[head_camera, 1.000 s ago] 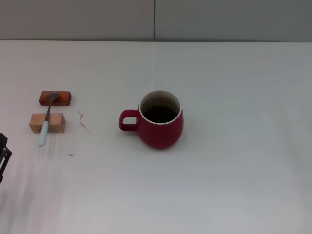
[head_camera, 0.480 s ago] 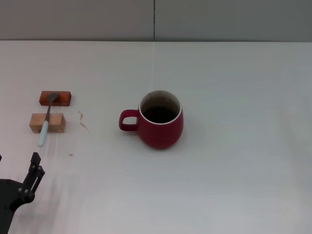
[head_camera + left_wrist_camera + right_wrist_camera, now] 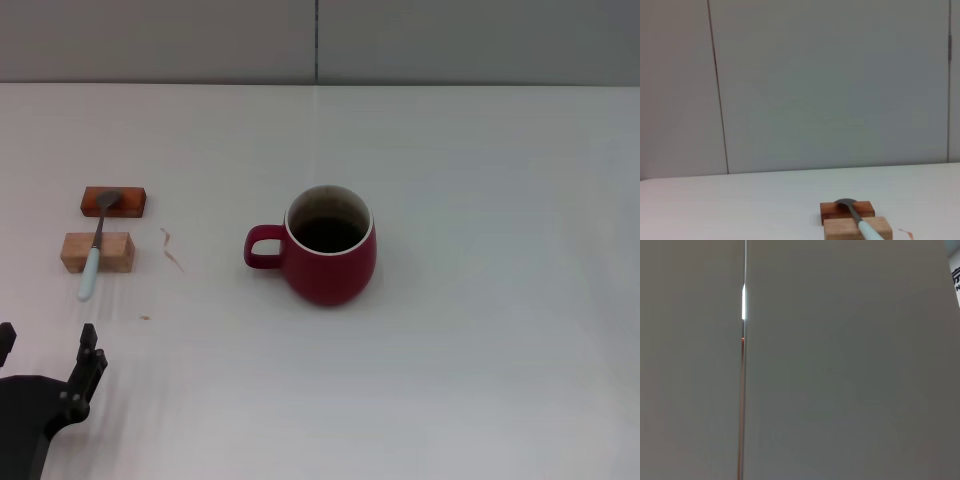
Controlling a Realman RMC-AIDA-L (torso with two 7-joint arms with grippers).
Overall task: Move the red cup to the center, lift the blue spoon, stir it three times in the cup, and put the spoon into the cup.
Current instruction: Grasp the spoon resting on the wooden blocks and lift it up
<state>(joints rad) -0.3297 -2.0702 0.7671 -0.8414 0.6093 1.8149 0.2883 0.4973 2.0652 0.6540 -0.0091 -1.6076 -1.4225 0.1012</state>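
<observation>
Red cup: dark red rounded ceramic mug (image 3: 330, 247), upright, well right of the jaws.
Blue spoon: pale-blue-handled metal spoon (image 3: 96, 246), resting across two wooden blocks (image 3: 97, 252), just ahead of the jaws.
Left gripper (image 3: 45, 349): jaws spread, empty.

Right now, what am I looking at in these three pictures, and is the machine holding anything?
It is a two-armed robot seen through its own cameras. The head camera looks down on a white table. A red cup stands near the middle. At the left, a blue spoon lies across two wooden blocks. The dark shape in the near-left corner is the left end effector, open and holding nothing. The left wrist camera looks toward the spoon and blocks. The right wrist camera shows only a grey wall; that arm is out of sight.
</observation>
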